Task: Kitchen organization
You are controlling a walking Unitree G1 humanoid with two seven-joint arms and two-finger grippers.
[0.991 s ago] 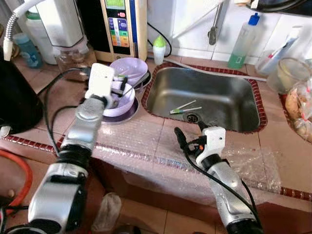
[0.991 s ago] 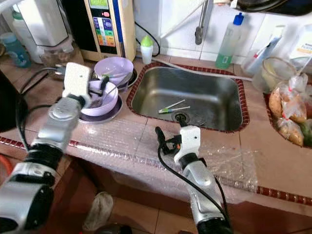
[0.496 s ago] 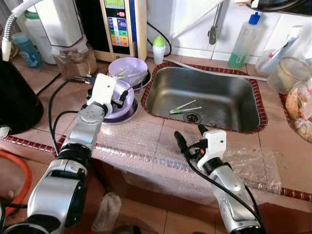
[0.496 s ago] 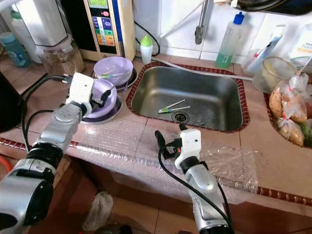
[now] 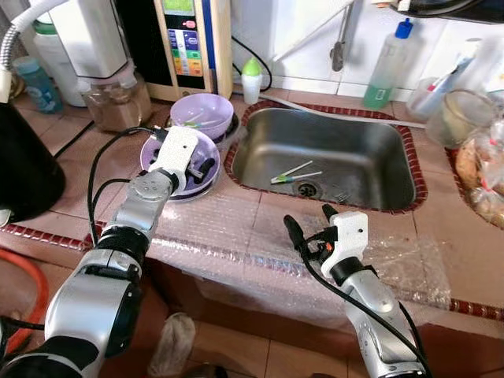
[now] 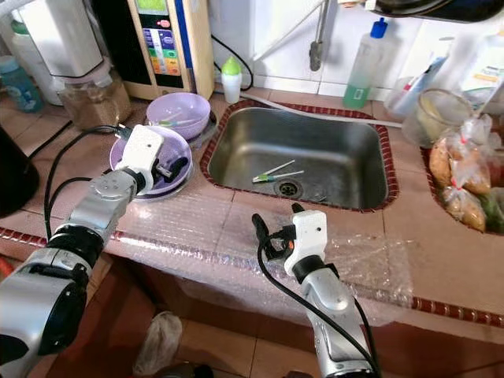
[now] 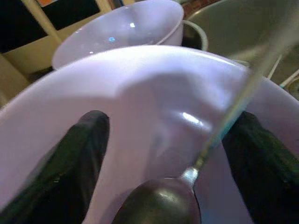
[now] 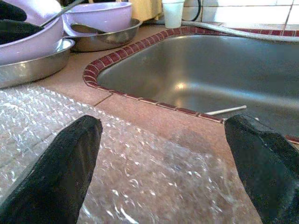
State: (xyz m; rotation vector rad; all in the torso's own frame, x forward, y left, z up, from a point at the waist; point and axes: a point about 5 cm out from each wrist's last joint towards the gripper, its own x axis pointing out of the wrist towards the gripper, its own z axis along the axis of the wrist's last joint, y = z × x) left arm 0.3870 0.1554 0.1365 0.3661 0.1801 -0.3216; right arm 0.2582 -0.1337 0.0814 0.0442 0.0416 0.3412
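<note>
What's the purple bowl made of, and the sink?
The purple bowl looks like smooth, glossy plastic: even pastel colour with soft highlights, though it might be melamine. The sink looks like brushed stainless steel: grey, dull-shiny, with blurry reflections.

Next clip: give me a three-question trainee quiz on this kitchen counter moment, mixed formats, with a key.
1. True or false: the left gripper has its open fingers inside the near purple bowl.
2. Multiple choice: the right gripper hovers over (A) the sink, (B) the bubble wrap on the counter edge, (C) the bagged food.
3. Fill in: a metal ____ lies in the near purple bowl, between the left gripper's fingers.

Key: 1 true. 2 B. 3 spoon.
</note>
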